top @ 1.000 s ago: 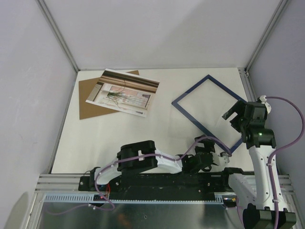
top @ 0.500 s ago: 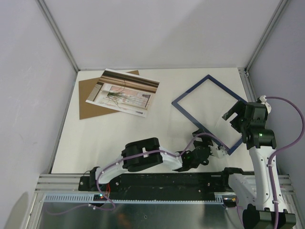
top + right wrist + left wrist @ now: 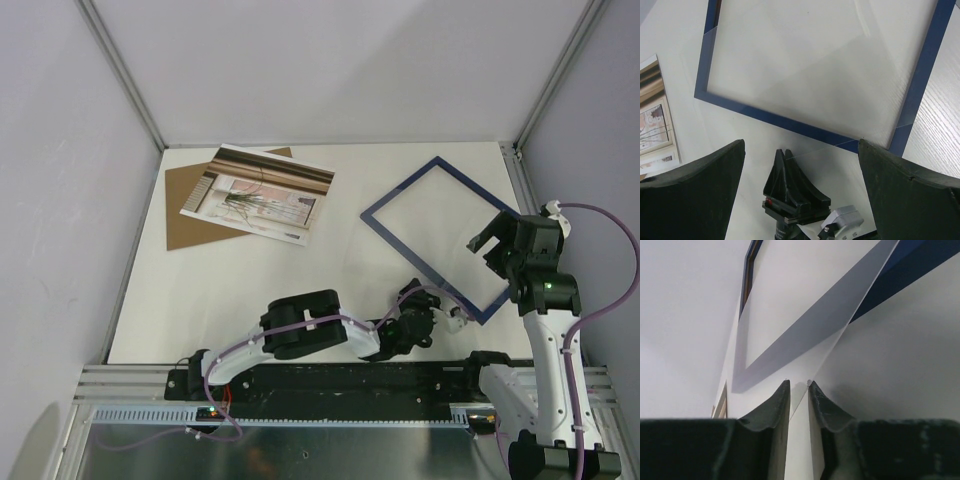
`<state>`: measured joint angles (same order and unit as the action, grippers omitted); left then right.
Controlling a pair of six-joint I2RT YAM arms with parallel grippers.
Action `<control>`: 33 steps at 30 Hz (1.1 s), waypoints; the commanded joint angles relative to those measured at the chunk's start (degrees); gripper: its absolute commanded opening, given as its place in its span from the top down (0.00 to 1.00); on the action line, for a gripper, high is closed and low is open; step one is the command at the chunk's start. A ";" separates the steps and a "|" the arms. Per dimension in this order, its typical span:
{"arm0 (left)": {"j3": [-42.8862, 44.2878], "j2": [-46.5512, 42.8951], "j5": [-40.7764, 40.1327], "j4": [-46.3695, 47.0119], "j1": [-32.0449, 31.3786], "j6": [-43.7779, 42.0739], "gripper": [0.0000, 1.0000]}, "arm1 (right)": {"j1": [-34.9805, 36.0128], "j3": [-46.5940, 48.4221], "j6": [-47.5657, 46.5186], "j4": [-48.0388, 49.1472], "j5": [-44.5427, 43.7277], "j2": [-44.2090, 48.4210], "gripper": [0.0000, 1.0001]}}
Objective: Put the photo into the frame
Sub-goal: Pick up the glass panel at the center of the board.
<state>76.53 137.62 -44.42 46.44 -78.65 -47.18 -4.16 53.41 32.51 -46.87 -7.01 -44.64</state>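
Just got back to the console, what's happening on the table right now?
The left gripper sits low by the near edge of the frame, fingers narrow around the corner of a clear sheet lying across it; a firm pinch can't be confirmed. The right gripper hovers open above the frame. The photo lies untouched, partly on a brown board, far left.

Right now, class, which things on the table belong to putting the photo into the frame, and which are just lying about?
Belong: photo; brown backing board, under the photo; navy-blue frame; clear sheet over the frame, its corner between the fingers of the left claw.
Lying about: nothing.
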 commanded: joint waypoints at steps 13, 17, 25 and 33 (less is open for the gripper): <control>-7.98 -13.33 -9.87 15.57 2.01 -11.26 1.00 | -0.23 4.23 -0.52 0.80 2.61 0.83 0.01; -10.96 -17.68 -10.52 15.97 2.77 -12.36 1.00 | -0.19 7.77 -1.14 0.90 2.95 0.15 0.01; -15.98 -26.98 -11.35 15.68 5.58 -15.72 1.00 | -0.01 15.14 -1.26 5.42 3.88 -0.37 0.01; -16.66 -36.87 -10.44 1.50 8.49 -12.25 1.00 | 0.21 21.82 1.04 12.33 3.46 -2.10 0.01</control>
<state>59.33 108.12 -54.94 53.89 -71.33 -62.33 -4.10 71.02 32.47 -40.51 -3.62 -45.78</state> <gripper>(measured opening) 0.007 0.993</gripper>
